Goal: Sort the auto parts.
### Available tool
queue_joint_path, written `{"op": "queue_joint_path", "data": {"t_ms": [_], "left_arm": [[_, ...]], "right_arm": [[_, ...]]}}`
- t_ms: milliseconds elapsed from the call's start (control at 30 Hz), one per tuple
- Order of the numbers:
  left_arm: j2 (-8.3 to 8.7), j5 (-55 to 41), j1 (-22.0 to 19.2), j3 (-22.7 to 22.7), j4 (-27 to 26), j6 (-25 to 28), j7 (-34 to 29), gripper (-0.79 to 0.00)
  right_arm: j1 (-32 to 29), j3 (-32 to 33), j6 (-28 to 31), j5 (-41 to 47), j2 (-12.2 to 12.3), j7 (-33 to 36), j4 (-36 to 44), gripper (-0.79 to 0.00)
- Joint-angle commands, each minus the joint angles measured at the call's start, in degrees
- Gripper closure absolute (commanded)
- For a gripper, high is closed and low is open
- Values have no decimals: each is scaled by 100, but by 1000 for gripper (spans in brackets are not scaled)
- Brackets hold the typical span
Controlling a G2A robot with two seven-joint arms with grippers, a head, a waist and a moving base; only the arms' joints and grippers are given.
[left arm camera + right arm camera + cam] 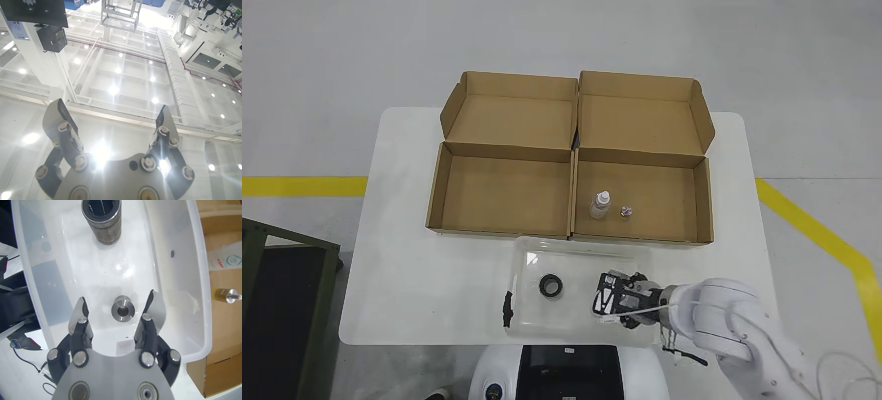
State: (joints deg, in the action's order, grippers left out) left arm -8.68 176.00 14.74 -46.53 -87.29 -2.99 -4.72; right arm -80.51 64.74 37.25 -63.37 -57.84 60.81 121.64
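A clear plastic bin [532, 250] at the table's front holds two parts. One is a dark steel cylinder with a black bore [551, 287] [103, 221]. The other is a small silver collet [122, 310], lying between the spread fingers of my right gripper [605, 297] [118, 303], which hangs open just above it inside the bin [189, 279]. In the right-hand cardboard box [642, 200] lie a small translucent white bottle and a small brass-and-silver fitting [626, 211] [226, 295]. My left gripper [111, 115] is open, pointing up at the ceiling.
The left-hand cardboard box [500, 190] holds nothing. Both boxes have their lids folded back toward the far side. A black clip-like piece [507, 307] sits on the bin's front left edge. Bare white table [412, 260] lies left of the bin.
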Motion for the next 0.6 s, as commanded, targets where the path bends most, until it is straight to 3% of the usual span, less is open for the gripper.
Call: {"op": "queue_joint_path", "data": {"t_ms": [0,133,567], "left_arm": [[0,0,0,0,0,0,0,-785],[0,0,0,0,0,0,0,-785],[0,0,0,0,0,0,0,-785]], "right_arm": [[35,-34,-52,-61,2,20,-43,-489],[72,-72,-175,-205,7,-4,-135,-391],[197,-380,-292,-511,8,142,-401,-366]]}}
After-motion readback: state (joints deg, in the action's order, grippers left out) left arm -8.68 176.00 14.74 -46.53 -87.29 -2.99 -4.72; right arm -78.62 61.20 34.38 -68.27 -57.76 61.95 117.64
